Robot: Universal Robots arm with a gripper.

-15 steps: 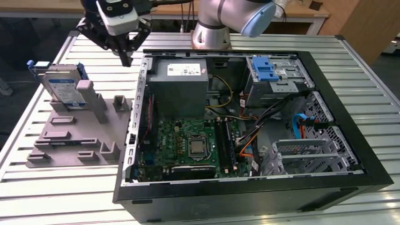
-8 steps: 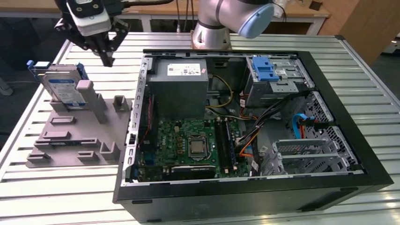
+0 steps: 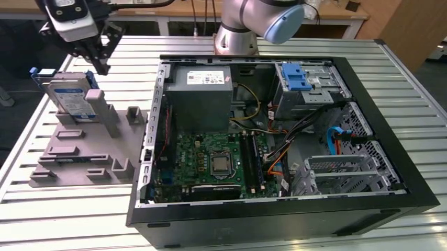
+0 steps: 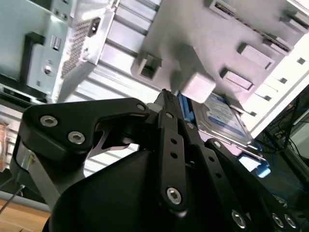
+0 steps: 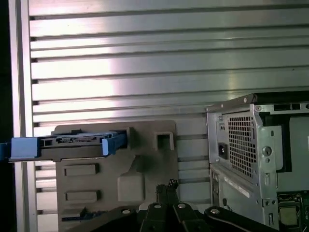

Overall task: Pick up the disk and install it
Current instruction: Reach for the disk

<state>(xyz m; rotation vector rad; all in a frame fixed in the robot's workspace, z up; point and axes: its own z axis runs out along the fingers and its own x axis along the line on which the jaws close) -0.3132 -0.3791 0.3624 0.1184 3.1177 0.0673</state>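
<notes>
1. In the exterior view, the disk (image 3: 70,98) stands on edge in a grey stand (image 3: 77,154) on the slatted desk (image 3: 42,219). It is at nine o'clock from the open case (image 3: 279,212).
2. The hand (image 3: 104,67) hangs just above the disk, at about one o'clock from its top edge, and does not touch it. Its fingers are drawn together and carry nothing.
3. In the first wrist view we see the disk (image 5: 72,145) edge-on, with a blue rail at each end. The hand (image 5: 166,185) is apart from it.
4. In the second wrist view the disk's (image 4: 224,118) labelled face shows beyond the hand (image 4: 166,96).
5. We judge the disk stiff and dense for its size. Its smooth metal faces are likely to slip, and it would not take a knock or a drop well.
6. The upper part stands free of the stand, so we think that is the place to grip. The fingers would press the two flat faces squarely. The plastic rails may flex, so we would not hold it by them.
</notes>
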